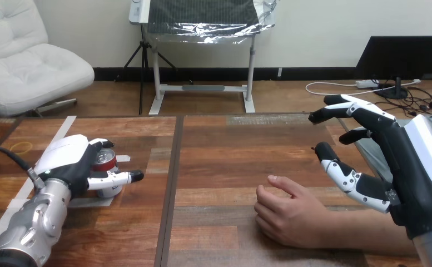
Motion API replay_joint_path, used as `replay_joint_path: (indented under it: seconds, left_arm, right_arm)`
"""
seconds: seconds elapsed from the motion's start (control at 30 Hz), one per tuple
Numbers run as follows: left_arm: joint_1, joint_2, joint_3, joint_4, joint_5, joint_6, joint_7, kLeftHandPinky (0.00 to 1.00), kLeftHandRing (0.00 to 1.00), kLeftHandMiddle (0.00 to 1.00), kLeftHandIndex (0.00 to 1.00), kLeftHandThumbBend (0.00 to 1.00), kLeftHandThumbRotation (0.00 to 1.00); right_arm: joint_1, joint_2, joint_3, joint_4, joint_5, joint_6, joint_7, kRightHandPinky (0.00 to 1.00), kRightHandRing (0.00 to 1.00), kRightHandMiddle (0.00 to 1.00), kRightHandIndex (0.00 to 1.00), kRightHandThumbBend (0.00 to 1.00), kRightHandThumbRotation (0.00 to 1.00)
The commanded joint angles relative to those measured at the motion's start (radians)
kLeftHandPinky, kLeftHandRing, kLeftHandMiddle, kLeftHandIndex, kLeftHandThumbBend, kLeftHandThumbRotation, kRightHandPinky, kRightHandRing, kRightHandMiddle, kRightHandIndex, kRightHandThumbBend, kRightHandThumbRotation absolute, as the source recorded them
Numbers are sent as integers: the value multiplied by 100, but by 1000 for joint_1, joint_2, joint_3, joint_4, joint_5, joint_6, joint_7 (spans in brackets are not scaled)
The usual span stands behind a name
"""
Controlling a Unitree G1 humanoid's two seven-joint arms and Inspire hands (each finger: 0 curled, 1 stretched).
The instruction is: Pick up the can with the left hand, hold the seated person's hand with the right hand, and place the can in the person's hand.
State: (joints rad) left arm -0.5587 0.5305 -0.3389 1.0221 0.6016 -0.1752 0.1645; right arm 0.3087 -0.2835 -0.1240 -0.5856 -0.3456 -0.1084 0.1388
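Observation:
A red and silver can (pixel 105 164) stands upright on the wooden table (pixel 213 150) at the left. My left hand (pixel 72 161) is open round it, fingers behind the can and thumb across its front. The person's hand (pixel 286 214) rests on the table at lower right, loosely curled, reaching in from the right. My right hand (pixel 394 153) hovers open above and to the right of it, fingers spread and pointing left, apart from the person's hand.
White tape strips (pixel 63 130) mark the table at the left, near the can. A dark seam (pixel 172 183) runs down the table between its two boards.

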Motion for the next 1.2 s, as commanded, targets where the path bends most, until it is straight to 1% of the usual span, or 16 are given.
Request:
replay_joint_path:
  seconds: [0.0, 0.2, 0.33, 0.47, 0.53, 0.63, 0.67, 0.7, 0.73, 0.8, 0.9, 1.0, 1.17]
  left_arm:
    - [-51, -2, -1, 1, 3, -26, 33, 73, 79, 82, 85, 83, 75]
    - [-52, -4, 4, 5, -5, -24, 27, 73, 79, 82, 85, 83, 75]
    - [-49, -5, 10, 7, -11, -33, 37, 73, 79, 82, 84, 83, 74]
    - [-48, -7, 16, 10, -19, -41, 44, 72, 78, 81, 83, 83, 71]
    - [-45, -7, 24, 11, -29, -53, 49, 71, 78, 81, 82, 82, 68]
    - [-41, -6, 31, 13, -39, -76, 60, 68, 76, 79, 80, 79, 59]
    - [-40, -5, 32, 14, -41, -84, 65, 67, 74, 77, 79, 78, 53]
    - [-40, -5, 33, 15, -43, -90, 68, 64, 72, 75, 76, 76, 44]
    - [-39, -4, 35, 19, -48, -101, 72, 63, 71, 75, 76, 76, 41]
    - [-40, -4, 36, 26, -54, -112, 78, 60, 68, 72, 73, 75, 29]
    - [-42, -3, 39, 32, -67, -117, 72, 57, 64, 68, 69, 74, 15]
    - [-41, -4, 45, 26, -78, -112, 62, 52, 59, 64, 65, 74, 6]
    - [-43, -4, 46, 22, -82, -102, 58, 50, 56, 60, 62, 74, 2]
  right_arm:
    - [-59, -21, -21, -44, 17, -8, 5, 61, 80, 83, 65, 36, 0]
    - [-58, -21, -21, -44, 16, -7, 6, 61, 80, 83, 65, 37, 0]
    - [-58, -21, -21, -46, 13, -3, 7, 61, 80, 83, 65, 37, 0]
    - [-57, -22, -22, -47, 12, -2, 8, 61, 80, 83, 65, 37, 0]
    - [-57, -21, -21, -48, 11, 0, 9, 61, 80, 83, 65, 37, 0]
    - [-56, -21, -21, -50, 9, 4, 10, 61, 80, 83, 65, 38, 0]
    - [-56, -21, -21, -51, 9, 6, 11, 61, 80, 83, 65, 38, 0]
    - [-56, -21, -21, -52, 8, 7, 11, 61, 80, 83, 65, 38, 0]
    - [-57, -22, -21, -51, 9, 7, 12, 61, 80, 83, 65, 38, 0]
    - [-57, -23, -22, -50, 11, 5, 13, 61, 80, 83, 65, 38, 0]
    - [-58, -22, -23, -47, 12, 1, 15, 61, 80, 83, 65, 38, 0]
    - [-60, -23, -23, -47, 10, 1, 17, 61, 80, 83, 65, 38, 0]
    - [-62, -22, -24, -48, 15, 4, 22, 61, 81, 83, 65, 38, 0]
